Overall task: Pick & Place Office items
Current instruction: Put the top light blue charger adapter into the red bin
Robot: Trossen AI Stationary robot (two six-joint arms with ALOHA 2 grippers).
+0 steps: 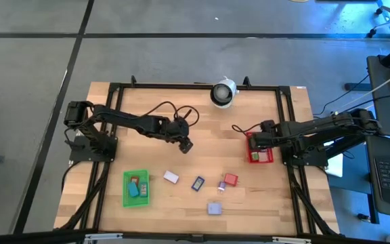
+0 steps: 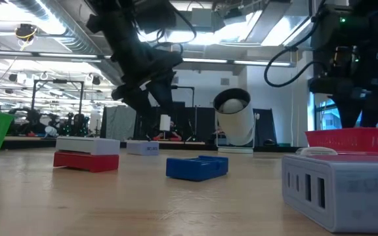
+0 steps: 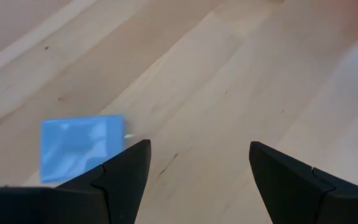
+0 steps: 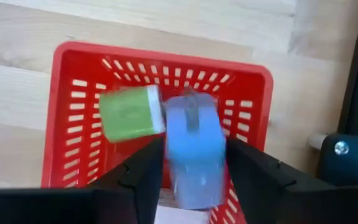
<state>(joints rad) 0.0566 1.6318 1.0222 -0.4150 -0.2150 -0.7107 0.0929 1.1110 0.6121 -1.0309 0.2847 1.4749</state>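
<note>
Seen from above only: the whole spread. Two bins, a red bin [image 1: 261, 157] and a green bin [image 1: 136, 188], one round white-and-black device [image 1: 223, 93], two dark arms. Five office items loose on the tabletop [image 1: 147, 149], all between the red bin and the green bin: a whitish piece [image 1: 171, 177], a blue piece [image 1: 198, 184], a red piece [image 1: 231, 179], a tiny purple piece [image 1: 221, 185] and a lavender piece [image 1: 214, 208]. Three more inside the green bin, two teal, one reddish. All small and blocky, far smaller than either bin.

Seen from the right wrist only: the inside of the red bin [image 4: 73, 93]. Three pieces there, a whitish one, a green block [image 4: 129, 113] with a white edge lying on the slotted floor and a blue block [image 4: 194, 137] between the fingers of the right gripper [image 4: 194, 155], directly over the red bin. Impossible to tell whether clamped or let go.

Seen from the left wrist only: the left gripper [image 3: 197, 149] spread wide, holding nothing, above bare wood well away from the red bin, with a pale blue rectangle [image 3: 82, 148] flat on the tabletop just beside one finger.

Seen from table height only: thickness and stacking. A white slab on a red slab [image 2: 87, 162], the blue piece [image 2: 197, 167] low and flat, and closest to the camera a grey-lavender block [image 2: 340, 190] with slots in its side, in front of the red bin [image 2: 353, 137].
</note>
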